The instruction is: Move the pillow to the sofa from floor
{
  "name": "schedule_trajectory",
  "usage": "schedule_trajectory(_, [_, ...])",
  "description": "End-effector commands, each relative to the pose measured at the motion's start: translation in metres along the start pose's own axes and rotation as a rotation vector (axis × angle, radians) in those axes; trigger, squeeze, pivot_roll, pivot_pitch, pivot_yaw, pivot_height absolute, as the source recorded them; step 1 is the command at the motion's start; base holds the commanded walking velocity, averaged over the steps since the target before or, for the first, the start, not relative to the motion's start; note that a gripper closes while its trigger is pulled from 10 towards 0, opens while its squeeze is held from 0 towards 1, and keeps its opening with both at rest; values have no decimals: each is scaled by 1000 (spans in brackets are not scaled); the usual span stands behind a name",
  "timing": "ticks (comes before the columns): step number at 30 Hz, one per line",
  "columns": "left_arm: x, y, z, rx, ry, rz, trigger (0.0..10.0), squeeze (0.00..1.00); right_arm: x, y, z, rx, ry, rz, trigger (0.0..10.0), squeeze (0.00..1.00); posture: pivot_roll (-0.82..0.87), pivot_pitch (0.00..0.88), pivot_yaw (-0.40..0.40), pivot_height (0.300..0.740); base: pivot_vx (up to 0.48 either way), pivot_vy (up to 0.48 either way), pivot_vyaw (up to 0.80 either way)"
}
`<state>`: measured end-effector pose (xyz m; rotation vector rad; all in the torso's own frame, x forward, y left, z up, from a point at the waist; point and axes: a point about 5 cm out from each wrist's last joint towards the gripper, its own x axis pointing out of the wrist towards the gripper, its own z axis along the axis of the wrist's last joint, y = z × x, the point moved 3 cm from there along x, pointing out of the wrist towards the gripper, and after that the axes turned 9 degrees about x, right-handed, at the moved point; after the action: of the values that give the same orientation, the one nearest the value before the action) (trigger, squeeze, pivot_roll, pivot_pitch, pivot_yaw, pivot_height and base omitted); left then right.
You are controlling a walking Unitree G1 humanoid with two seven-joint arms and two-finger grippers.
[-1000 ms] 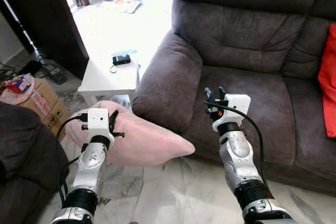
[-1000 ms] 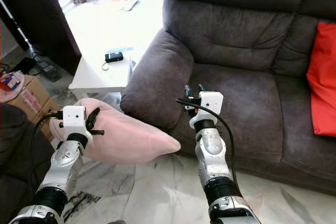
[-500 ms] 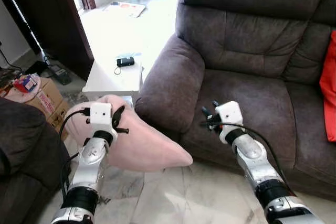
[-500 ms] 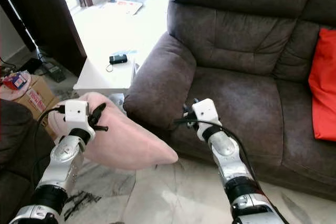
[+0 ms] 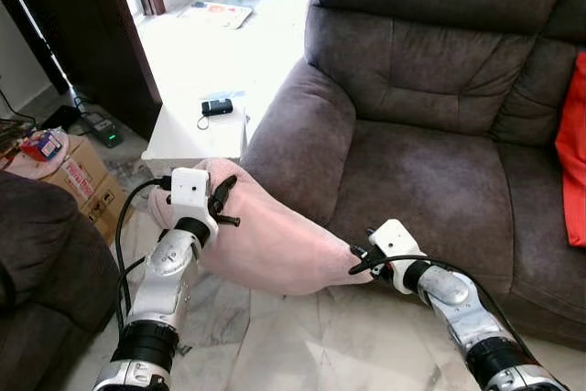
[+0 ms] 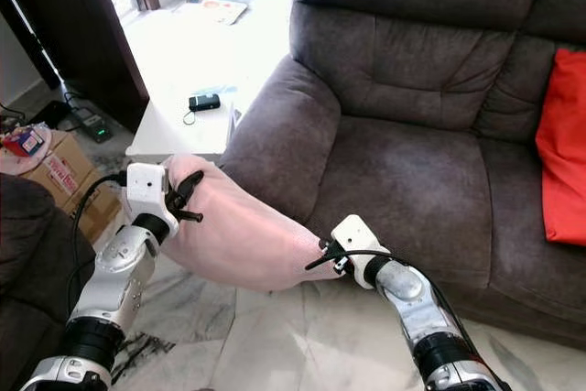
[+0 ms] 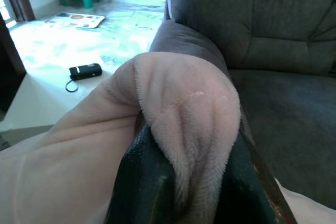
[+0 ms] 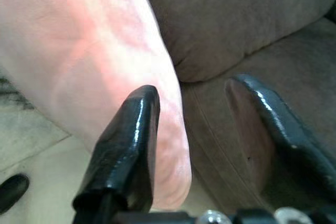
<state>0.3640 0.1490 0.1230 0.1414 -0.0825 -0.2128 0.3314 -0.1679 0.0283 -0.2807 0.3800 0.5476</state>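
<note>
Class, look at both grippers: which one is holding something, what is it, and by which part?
The left gripper is shut on the pink pillow, pinching a bunched corner. The right gripper is open at the pillow's far tip, holding nothing.

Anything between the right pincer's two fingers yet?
Yes: in the right wrist view the pink pillow's tip sits between the open right pincer's fingers, against one finger; the other stands apart from it, sofa behind.
</note>
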Motion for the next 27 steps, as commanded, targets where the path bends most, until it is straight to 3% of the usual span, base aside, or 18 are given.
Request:
schedule_trajectory(1, [9, 0, 34, 7, -124, -6, 10000, 0, -4, -1, -4, -10, 11, 8, 10000, 1000, 28, 72, -12, 740, 0, 0, 0])
schedule_trajectory(10, [7, -5, 32, -7, -109, -18, 10000, 0, -7, -7, 5, 9, -31, 14, 10000, 1000, 22, 73, -12, 740, 0, 0, 0])
schedule_trajectory(20, [6, -9, 30, 2, -98, -38, 10000, 0, -18, 1, -13, -98, 59, 143, 10000, 988, 16, 61, -7, 740, 0, 0, 0])
schedule_trajectory(21, [7, -9, 30, 2, -98, -40, 10000, 0, -19, 0, -15, -98, 70, 134, 10000, 192, 15, 59, -7, 740, 0, 0, 0])
schedule_trajectory(22, [7, -10, 30, 6, -96, -45, 10000, 0, -19, -2, -16, -93, 83, 121, 10000, 0, 11, 58, -3, 740, 0, 0, 0])
schedule_trajectory(27, [8, -14, 32, 4, -98, -58, 10000, 0, -19, 1, -20, -107, 100, 138, 10000, 0, 13, 53, -4, 740, 0, 0, 0])
